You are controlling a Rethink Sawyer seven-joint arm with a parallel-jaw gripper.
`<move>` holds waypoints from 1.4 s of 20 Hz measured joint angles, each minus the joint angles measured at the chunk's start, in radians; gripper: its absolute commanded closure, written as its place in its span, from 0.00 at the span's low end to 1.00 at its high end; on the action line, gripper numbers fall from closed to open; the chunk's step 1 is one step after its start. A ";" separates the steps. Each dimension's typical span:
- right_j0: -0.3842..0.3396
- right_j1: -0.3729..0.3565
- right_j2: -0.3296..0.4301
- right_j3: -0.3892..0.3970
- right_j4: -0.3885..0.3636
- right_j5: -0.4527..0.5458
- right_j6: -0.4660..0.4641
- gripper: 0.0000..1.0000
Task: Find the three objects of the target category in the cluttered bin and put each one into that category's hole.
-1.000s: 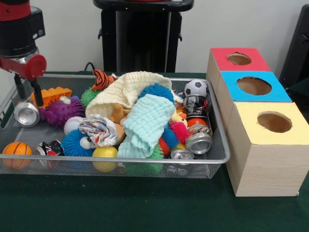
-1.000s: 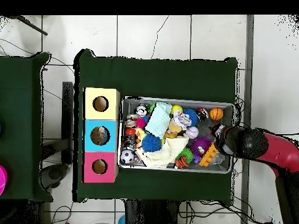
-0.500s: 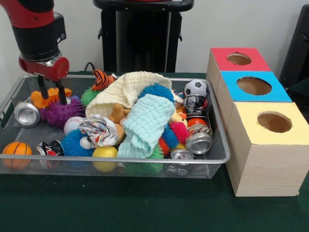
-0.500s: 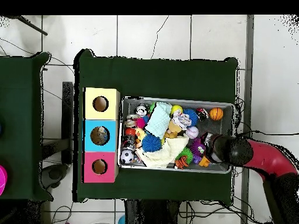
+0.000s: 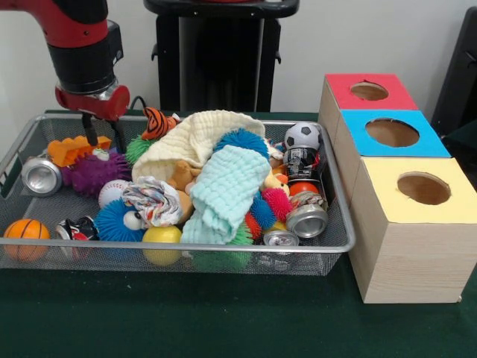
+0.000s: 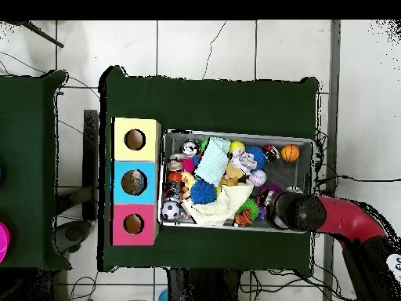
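The gripper (image 5: 103, 136) hangs from the red and black arm over the back left part of the wire bin (image 5: 339, 224). Its two thin black fingers (image 5: 89, 130) point down w/ a gap between them, almost fully spread, and nothing is held. The tips sit just above an orange plastic toy (image 5: 71, 149) and a purple spiky ball (image 5: 93, 173); I can't tell if they touch either one.

The bin is full of stuff. A silver can (image 5: 40, 175) lies on its side at the left wall. A small basketball (image 5: 25, 233) rests in the front left corner. Next to it is a dark crushed can (image 5: 74, 229), then a blue spiky ball (image 5: 113, 220) and a yellow ball (image 5: 162, 239). A baseball (image 5: 112, 191) peeks out behind the blue one. A cream cloth (image 5: 195, 140) and a light blue cloth (image 5: 222, 190) are piled in the middle – they hide part of what is under them. A tiger-striped toy (image 5: 156, 122) sits at the back. At the right end are a soccer ball (image 5: 302, 136), a black can (image 5: 302, 165) and two more silver cans (image 5: 305, 220) near the front.

Right of the bin stand three boxes in a row, touching – red box (image 5: 367, 93) at the back, blue box (image 5: 391, 134) in the middle, yellow box (image 5: 417, 224) in front. Each has a round hole on top.

From overhead, the arm covers the gripper, above the bin's corner near the robot.
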 measured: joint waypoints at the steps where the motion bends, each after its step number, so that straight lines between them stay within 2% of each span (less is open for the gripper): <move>1: -0.003 0.000 -0.001 0.011 -0.006 0.000 0.000 0.00; 8: -0.035 -0.009 -0.005 0.037 -0.023 0.000 0.000 0.00; 19: -0.097 -0.032 -0.052 0.056 -0.103 0.000 0.000 0.00; 24: -0.088 -0.029 -0.073 0.055 -0.119 -0.011 0.000 0.00; 28: -0.038 -0.016 -0.112 0.042 -0.145 -0.043 0.000 0.00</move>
